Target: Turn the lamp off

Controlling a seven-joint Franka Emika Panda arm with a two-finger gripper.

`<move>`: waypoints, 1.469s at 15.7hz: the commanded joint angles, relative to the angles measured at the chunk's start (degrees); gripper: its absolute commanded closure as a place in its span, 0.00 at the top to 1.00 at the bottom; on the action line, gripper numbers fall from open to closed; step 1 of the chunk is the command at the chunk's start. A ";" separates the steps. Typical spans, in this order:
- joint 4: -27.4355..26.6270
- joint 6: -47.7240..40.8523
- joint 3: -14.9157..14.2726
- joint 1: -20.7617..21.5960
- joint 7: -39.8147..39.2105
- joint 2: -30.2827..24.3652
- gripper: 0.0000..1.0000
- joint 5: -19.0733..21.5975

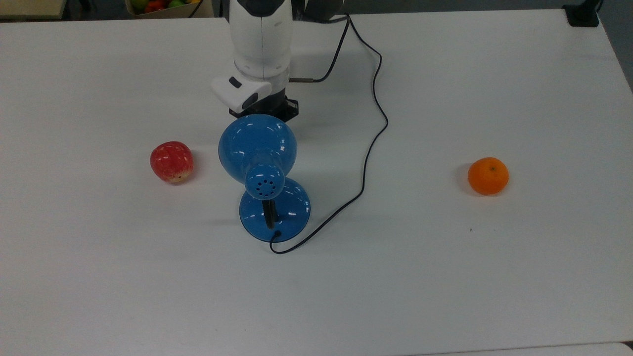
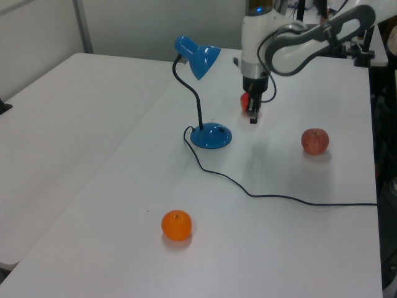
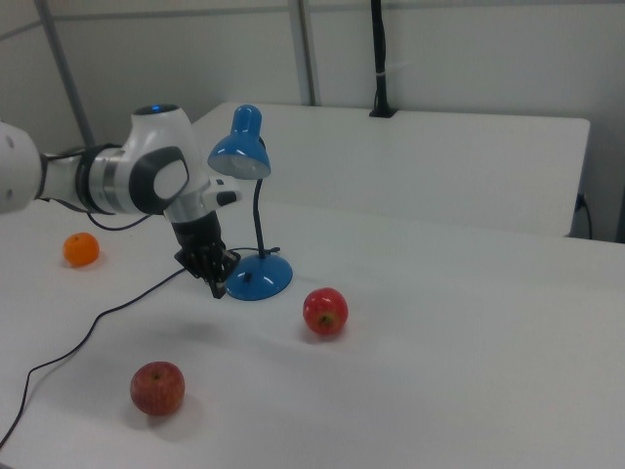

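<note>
Just beyond the lamp in the top view, above the bench: the claw, touching nothing. It is closed. Lamp upright on the bench, apple to the top view's left of it, orange well off to the right. No glow under the shade, so probably off already, with only a clean retreat to make. Lift straight up, keep clear of the shade, and stay off the cord running from the lamp's base. No brand, label or writing legible.
</note>
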 commanded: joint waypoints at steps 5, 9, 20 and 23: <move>4.75 -20.98 0.03 -0.13 -0.25 -11.43 0.00 -1.72; 8.63 -27.42 -0.50 -0.22 -3.06 -14.67 0.00 -1.37; 8.99 -29.36 -1.11 -1.44 -4.39 -17.58 0.86 -0.75; 8.99 -29.54 -1.02 -1.45 -4.30 -17.93 1.00 -0.84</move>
